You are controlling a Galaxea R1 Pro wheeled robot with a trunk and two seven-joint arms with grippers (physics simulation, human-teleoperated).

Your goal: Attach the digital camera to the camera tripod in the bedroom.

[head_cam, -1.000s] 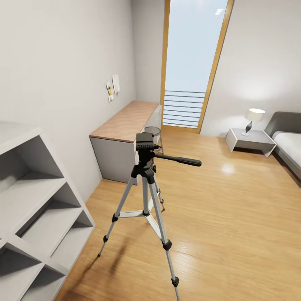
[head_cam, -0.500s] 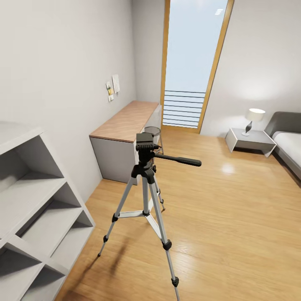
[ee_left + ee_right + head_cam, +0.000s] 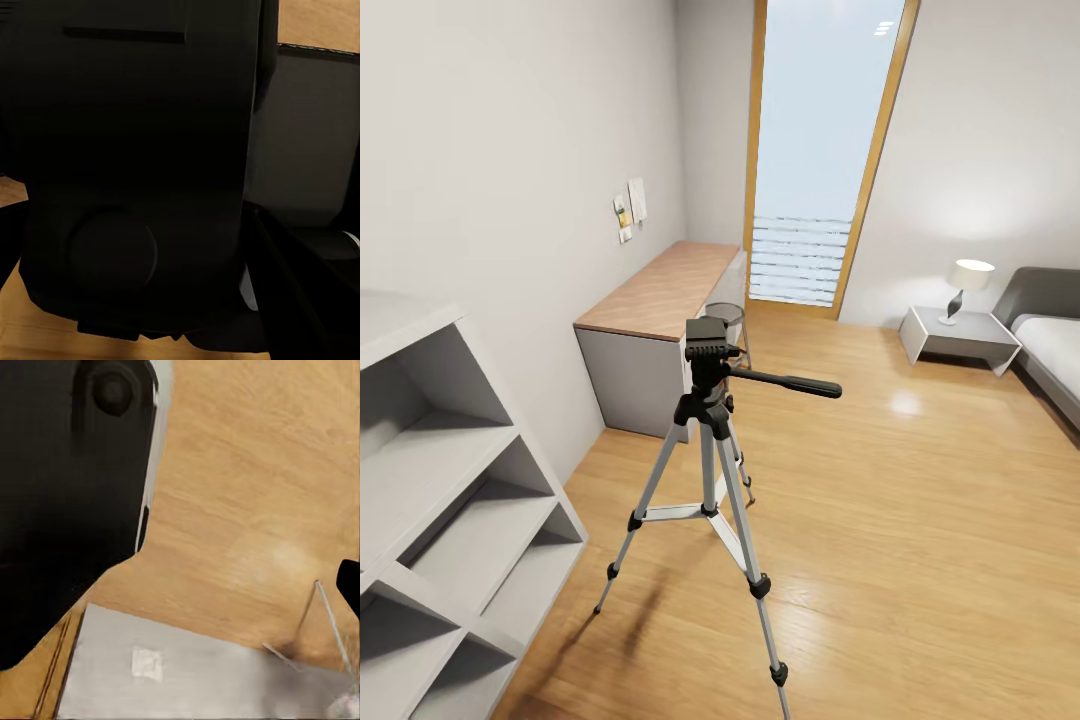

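Jaws: the state of neither pair can be told; dark robot housing (image 3: 135,172) is seen close up in the left wrist view, and black housing (image 3: 67,495) over wood floor in the right wrist view.

Camera tripod (image 3: 705,470): stood upright on the wood floor (image 3: 920,520) in the near centre of the bedroom, three silver legs spread, black head on top, pan handle (image 3: 785,382) pointed right.

Desk (image 3: 660,300): wood-topped, set against the left wall just beyond the tripod.

Cube shelf (image 3: 440,500): grey, near left.

Window (image 3: 815,150): tall, wood-framed, far wall.

Lamp (image 3: 967,285): placed on a low table (image 3: 960,335), far right, beside the bed (image 3: 1050,350).
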